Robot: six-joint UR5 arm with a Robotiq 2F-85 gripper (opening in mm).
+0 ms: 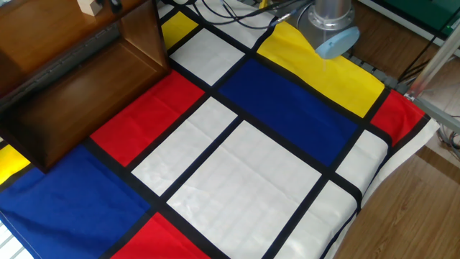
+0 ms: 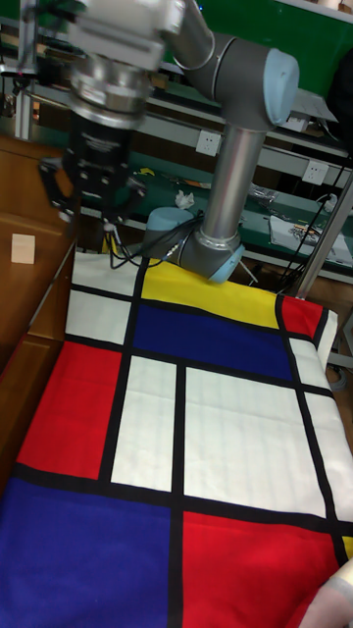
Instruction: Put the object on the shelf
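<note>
The object, a tiny pale beige cube (image 1: 88, 6) (image 2: 22, 248), rests on the top board of the dark brown shelf (image 1: 79, 79) (image 2: 25, 324) at the left. In the tall fixed view my gripper (image 2: 91, 221) hangs above and to the right of the cube. It is open, with nothing between its splayed fingers, and it does not touch the cube. In the fixed view only a dark fingertip (image 1: 115, 6) shows at the top edge, right of the cube.
A cloth with red, blue, yellow and white blocks (image 1: 237, 165) covers the table. The arm's base (image 1: 330, 29) and loose cables (image 1: 230, 11) sit at the back. The table's right edge (image 1: 374, 187) drops to a wooden floor.
</note>
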